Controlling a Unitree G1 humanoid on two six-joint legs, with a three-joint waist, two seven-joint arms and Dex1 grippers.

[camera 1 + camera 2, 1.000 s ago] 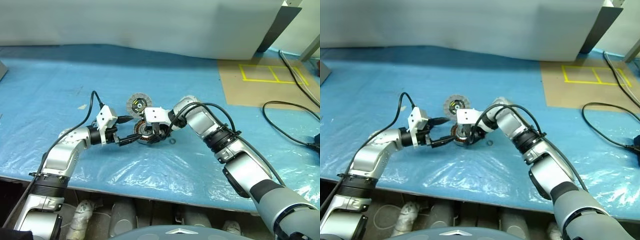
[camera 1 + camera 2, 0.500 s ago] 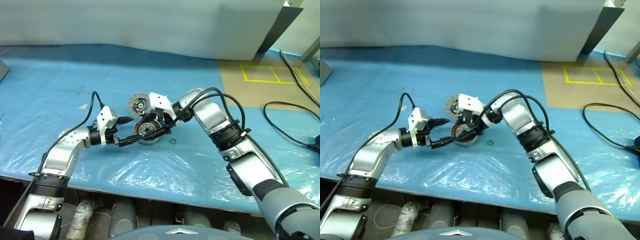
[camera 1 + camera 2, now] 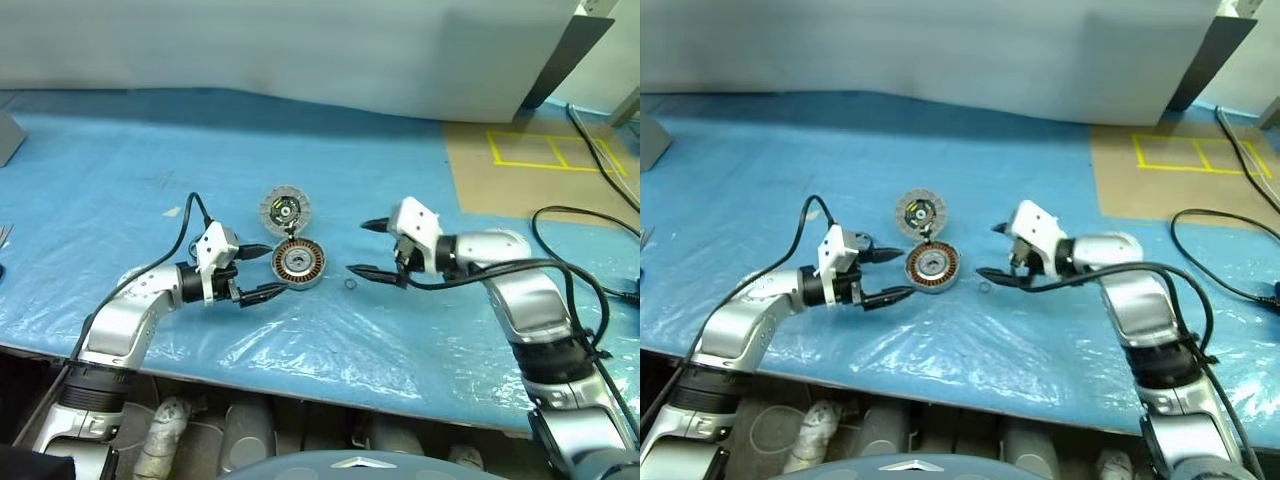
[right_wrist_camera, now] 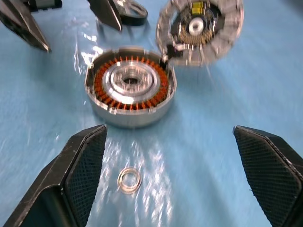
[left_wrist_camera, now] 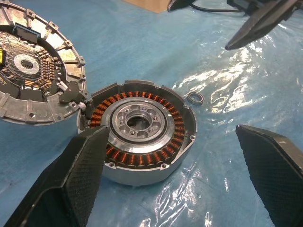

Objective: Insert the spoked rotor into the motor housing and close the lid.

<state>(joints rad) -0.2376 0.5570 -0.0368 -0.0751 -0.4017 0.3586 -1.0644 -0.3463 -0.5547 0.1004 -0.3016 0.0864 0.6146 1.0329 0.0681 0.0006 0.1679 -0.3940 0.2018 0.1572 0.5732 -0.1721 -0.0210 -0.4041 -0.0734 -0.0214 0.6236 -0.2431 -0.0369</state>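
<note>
We see the motor housing (image 3: 298,263) lying on the blue-sheeted bench (image 3: 120,170), its lid (image 3: 285,210) open beside it; a small washer (image 3: 350,284) lies near; left gripper (image 3: 257,271) and right gripper (image 3: 368,248) flank it, fingers spread, empty.

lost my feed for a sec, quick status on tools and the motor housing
Left tool open beside motor housing, not gripping. Right tool open, clear of it. Housing on the blue sheet, lid open. Small washer ring loose nearby.
</note>
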